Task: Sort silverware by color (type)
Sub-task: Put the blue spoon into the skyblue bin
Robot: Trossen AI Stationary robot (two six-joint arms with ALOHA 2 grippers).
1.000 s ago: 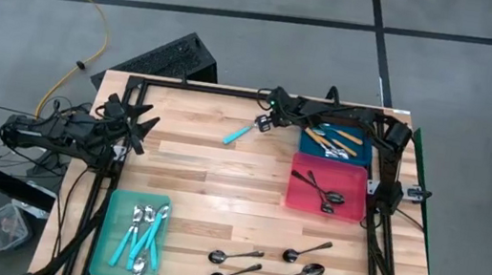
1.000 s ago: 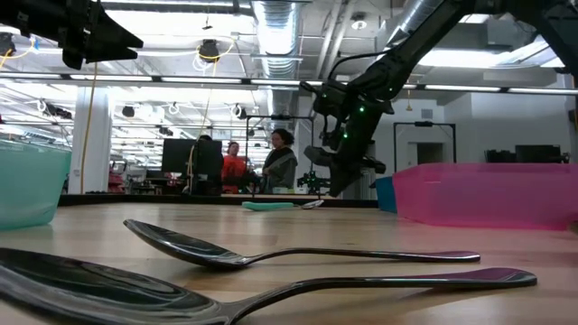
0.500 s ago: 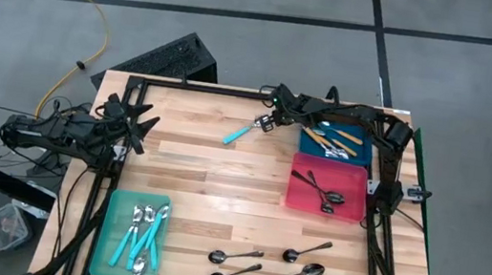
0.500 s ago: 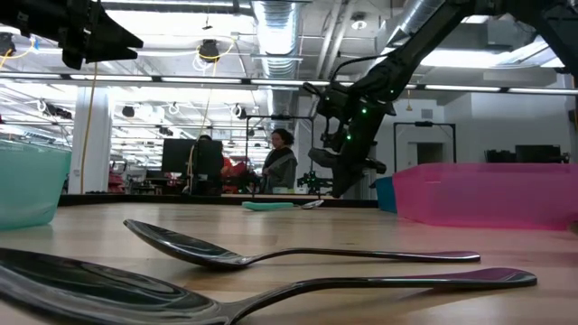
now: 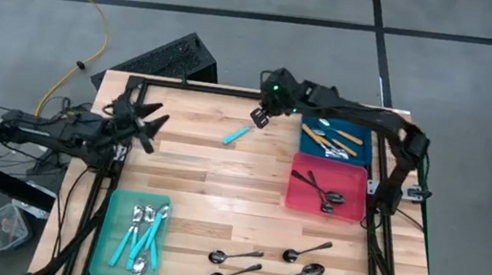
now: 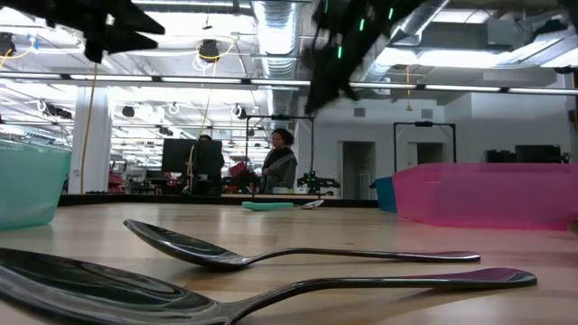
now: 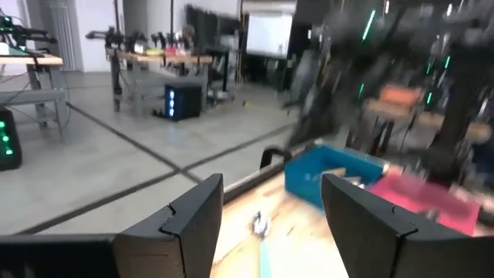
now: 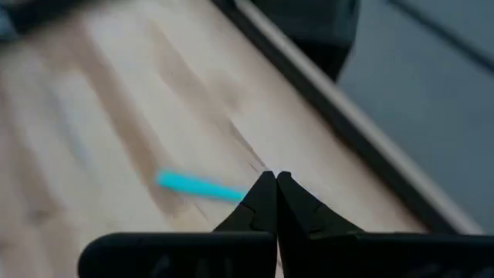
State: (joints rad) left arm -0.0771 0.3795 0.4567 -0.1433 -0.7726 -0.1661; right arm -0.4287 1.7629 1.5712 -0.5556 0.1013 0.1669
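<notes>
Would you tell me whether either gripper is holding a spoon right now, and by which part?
Nothing is held. The right gripper is shut and empty above the teal-handled spoon lying on the table; the left gripper is open and empty.

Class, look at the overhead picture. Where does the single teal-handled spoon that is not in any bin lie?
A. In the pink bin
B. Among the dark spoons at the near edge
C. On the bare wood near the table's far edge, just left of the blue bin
C: the teal-handled spoon lies alone on the wooden table, left of the blue bin.
</notes>
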